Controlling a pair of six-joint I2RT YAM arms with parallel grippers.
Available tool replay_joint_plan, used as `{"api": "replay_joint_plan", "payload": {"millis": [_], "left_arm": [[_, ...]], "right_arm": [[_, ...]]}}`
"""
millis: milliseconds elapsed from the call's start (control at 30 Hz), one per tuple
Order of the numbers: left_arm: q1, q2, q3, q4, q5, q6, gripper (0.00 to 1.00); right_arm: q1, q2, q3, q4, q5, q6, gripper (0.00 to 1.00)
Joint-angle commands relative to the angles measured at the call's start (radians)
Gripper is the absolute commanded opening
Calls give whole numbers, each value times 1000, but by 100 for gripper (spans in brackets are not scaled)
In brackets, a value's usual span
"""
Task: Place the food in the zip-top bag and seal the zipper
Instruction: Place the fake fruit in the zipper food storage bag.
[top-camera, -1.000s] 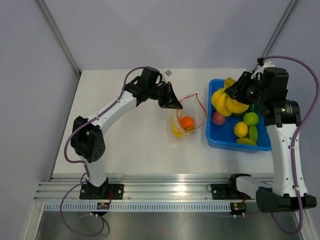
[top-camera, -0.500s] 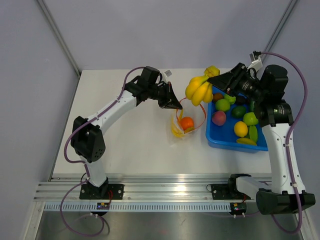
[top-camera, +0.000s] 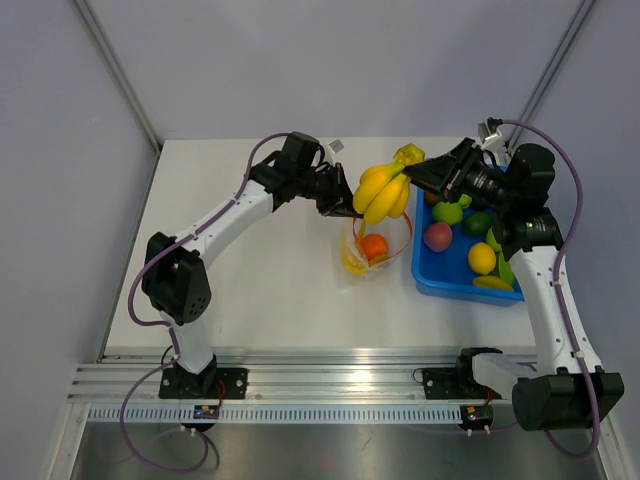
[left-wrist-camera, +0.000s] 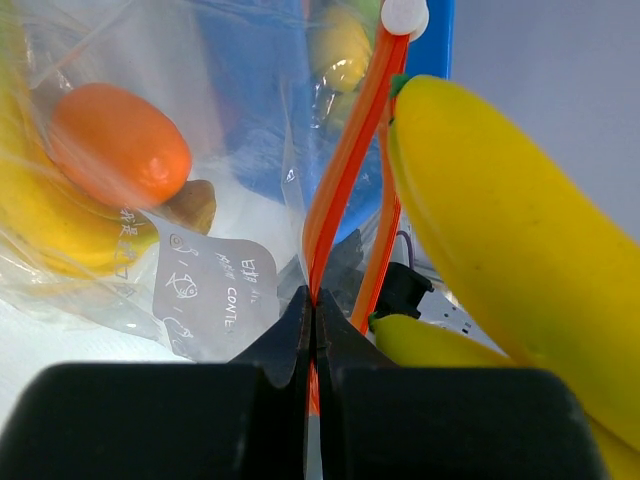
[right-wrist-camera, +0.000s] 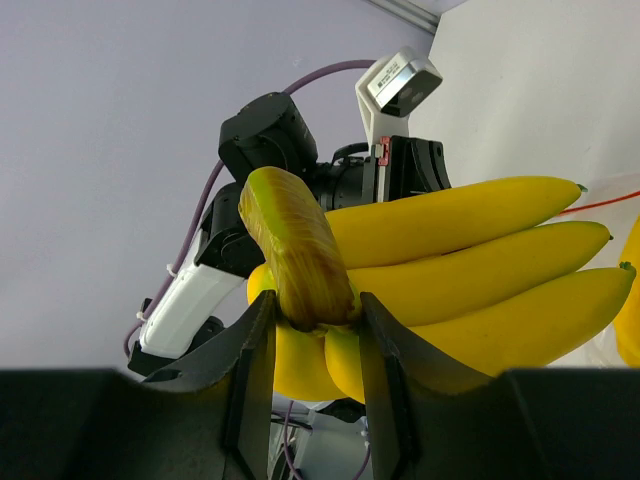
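A banana bunch (top-camera: 383, 192) is held in the air above the bench (top-camera: 260, 290), over the open mouth of the bag (top-camera: 372, 250) and touching or just beside its rim. The right claw (right-wrist-camera: 315, 330) is clamped on the brown-green stem of the bunch, one finger on each side, and the fruit hangs below the grip. The bunch is judged to be stiff, moulded and light, with a smooth skin that could slide. The narrow stem is therefore the sound place for a hold, though the bunch may swing about it.

The left claw (left-wrist-camera: 313, 310) is closed tight on the zipper (left-wrist-camera: 345, 170) at one side of the mouth, so that the mouth is held up and spread. The bag is thin, limp film, and it is judged likely to fold or drag if pushed. The strip is its firmest part and the right place for it to be taken. An orange ball (top-camera: 374, 245) and a banana (top-camera: 350, 262) are seen lying inside the bag.

The peach (top-camera: 437, 236) lies in the blue bin (top-camera: 430, 285), well apart from the bag. Being small and round, it is expected to roll, and a grip across its middle is called for. For sealing, the strip would have to be pinched flat along its length.
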Motion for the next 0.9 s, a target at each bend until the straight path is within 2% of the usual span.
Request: {"api": "replay_joint_plan", "payload": {"millis": [0, 333, 700, 867], "left_arm": [[-3, 6, 46, 21, 15, 7, 0], [-3, -3, 46, 21, 18, 10, 0], [-3, -9, 46, 15, 21, 10, 0], [-3, -3, 44, 10, 18, 13, 0]], "right_arm": [[3, -44, -25, 101, -65, 56, 0], [3, -93, -186, 58, -34, 30, 0], [3, -89, -165, -106, 58, -151, 0], [3, -107, -110, -74, 13, -105, 0]]}}
